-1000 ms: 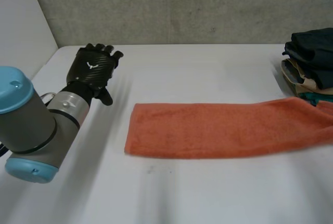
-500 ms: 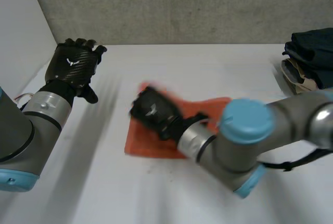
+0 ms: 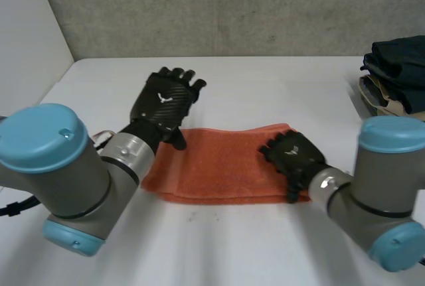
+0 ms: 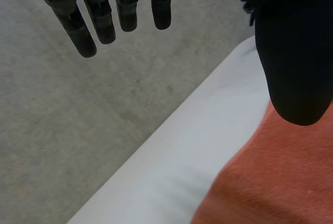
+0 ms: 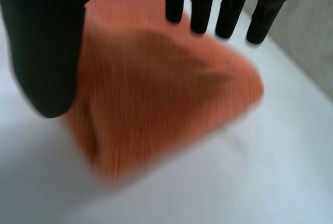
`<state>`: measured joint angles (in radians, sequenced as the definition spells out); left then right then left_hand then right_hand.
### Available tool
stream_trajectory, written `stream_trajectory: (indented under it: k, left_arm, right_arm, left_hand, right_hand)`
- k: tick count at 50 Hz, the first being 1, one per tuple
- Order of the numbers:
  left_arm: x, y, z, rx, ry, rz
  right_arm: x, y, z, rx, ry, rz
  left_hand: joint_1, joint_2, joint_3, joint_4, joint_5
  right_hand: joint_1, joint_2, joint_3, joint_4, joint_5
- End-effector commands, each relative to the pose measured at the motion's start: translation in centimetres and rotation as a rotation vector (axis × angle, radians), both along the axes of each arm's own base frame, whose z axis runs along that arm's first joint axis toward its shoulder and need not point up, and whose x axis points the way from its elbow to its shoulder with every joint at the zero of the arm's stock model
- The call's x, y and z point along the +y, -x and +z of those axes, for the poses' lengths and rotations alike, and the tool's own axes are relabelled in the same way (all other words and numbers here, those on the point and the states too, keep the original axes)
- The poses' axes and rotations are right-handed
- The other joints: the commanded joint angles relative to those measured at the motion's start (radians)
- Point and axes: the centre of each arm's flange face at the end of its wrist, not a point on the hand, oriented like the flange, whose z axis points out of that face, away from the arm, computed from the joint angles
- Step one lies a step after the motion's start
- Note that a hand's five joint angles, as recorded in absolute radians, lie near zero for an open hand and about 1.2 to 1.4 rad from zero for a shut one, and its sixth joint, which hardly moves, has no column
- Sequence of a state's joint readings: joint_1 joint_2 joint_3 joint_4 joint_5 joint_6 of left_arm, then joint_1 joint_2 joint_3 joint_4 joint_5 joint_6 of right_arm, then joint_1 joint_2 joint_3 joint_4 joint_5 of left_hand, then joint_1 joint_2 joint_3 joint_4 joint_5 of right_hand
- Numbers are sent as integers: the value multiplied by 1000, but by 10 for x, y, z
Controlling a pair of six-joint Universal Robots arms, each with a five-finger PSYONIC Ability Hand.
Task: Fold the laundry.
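An orange towel [image 3: 219,163] lies folded double in the middle of the white table [image 3: 265,246]. My left hand [image 3: 165,100] hovers open over the towel's far left corner, fingers straight and pointing toward the back wall. In the left wrist view its fingers [image 4: 96,21] and thumb [image 4: 294,52] are spread above the towel's edge [image 4: 276,182] with nothing between them. My right hand [image 3: 295,156] sits over the towel's right end, the folded side. In the right wrist view its fingers [image 5: 229,5] are straight and apart from the thumb, above the towel [image 5: 166,89].
A stack of folded dark and tan clothes [image 3: 398,77] stands at the table's far right edge. A grey concrete wall [image 3: 219,7] runs behind the table, and a white side wall stands at the left.
The towel lay stretched out long; my right hand carried its right half over to the left, then drew back right and let go. My left hand moved in to the towel's far left corner.
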<state>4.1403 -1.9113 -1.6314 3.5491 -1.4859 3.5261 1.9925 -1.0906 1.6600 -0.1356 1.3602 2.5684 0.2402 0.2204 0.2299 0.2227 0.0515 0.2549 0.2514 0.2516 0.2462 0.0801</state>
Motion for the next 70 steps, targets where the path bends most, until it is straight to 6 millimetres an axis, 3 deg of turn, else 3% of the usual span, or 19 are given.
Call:
stream_trajectory:
  k: [1,3,8,9,13,15,18,23,24,29,32,36,38,44,49,56,59,66,70]
  left_arm:
    - [2,2,-9,-14,-24,-7]
    - [3,1,-10,-17,-28,-4]
    - [2,-4,-5,-15,-25,10]
    - [2,-6,-2,-12,-18,14]
    - [0,-17,9,3,-1,43]
    - [-2,-22,12,8,2,59]
    - [-4,-28,15,13,5,77]
    - [-11,-38,13,13,-7,111]
    - [-11,-39,13,14,-8,114]
    - [-12,-40,12,26,-27,120]
    - [-15,-39,16,44,-23,121]
    - [-17,-33,26,96,-16,105]
    - [-18,-26,32,130,-17,88]
    - [-7,7,17,152,-111,2]
    - [6,27,-19,76,-265,28]
    - [3,14,-70,-85,-389,216]
    - [4,10,-78,-116,-412,239]
    - [3,5,-80,-192,-403,237]
    - [-4,3,-63,-204,-339,236]
  right_arm:
    - [-20,38,-16,88,-43,-108]
    - [-25,38,-12,123,19,-107]
    - [-48,27,13,150,243,-134]
    - [-43,10,26,143,316,-96]
    - [-11,-48,49,95,451,81]
    - [2,-67,46,84,470,156]
    - [34,-103,22,68,455,370]
    - [80,-131,-4,36,438,674]
    - [83,-132,-8,37,431,693]
    - [76,-128,-6,10,362,583]
    - [61,-122,12,-121,289,482]
    - [-1,-79,82,-471,155,195]
    - [-9,-67,89,-539,87,139]
    - [-10,-58,61,-457,-141,56]
    - [-20,-64,32,-372,-226,17]
    - [-33,-69,4,-301,-291,-38]
    - [-34,-69,-7,-263,-332,-51]
    - [-34,-67,-3,-122,-220,-28]
    - [-35,-63,26,-81,-75,-24]
  left_hand:
    - [-47,-27,-37,-30,-33]
    - [-47,-27,-37,-30,-33]
    - [-44,-25,-34,-27,-30]
    - [-44,-25,-34,-27,-30]
    - [-44,-25,-34,-27,-30]
    - [-44,-25,-34,-27,-30]
    - [-44,-25,-34,-27,-30]
    - [-44,-25,-34,-27,-30]
    - [-44,-25,-34,-27,-30]
    - [-47,-27,-37,-30,-33]
    - [-44,-25,-34,-27,-30]
    - [-33,-13,-22,-15,-18]
    - [-30,-10,-19,-12,-15]
    - [-18,2,-8,0,-4]
    - [12,31,22,29,26]
    - [0,20,10,17,14]
    - [0,19,10,17,14]
    - [-9,11,1,8,5]
    - [-30,-10,-19,-12,-15]
  right_hand:
    - [803,806,806,811,803]
    - [1141,1144,1144,1149,1141]
    - [1141,1145,1145,1150,1142]
    - [1141,1145,1145,1150,1142]
    - [1141,1145,1145,1150,1142]
    - [1141,1145,1145,1150,1142]
    - [1141,1145,1145,1150,1142]
    - [1141,1145,1145,1150,1142]
    - [1141,1145,1145,1150,1142]
    - [-80,-77,-77,-72,-80]
    - [-80,-77,-77,-72,-80]
    - [-80,-77,-77,-72,-80]
    - [-80,-77,-77,-72,-80]
    - [-80,-77,-77,-72,-80]
    - [-80,-77,-77,-72,-80]
    - [-80,-77,-77,-72,-80]
    - [-80,-77,-77,-72,-80]
    - [-80,-77,-77,-72,-80]
    - [-80,-77,-77,-72,-80]
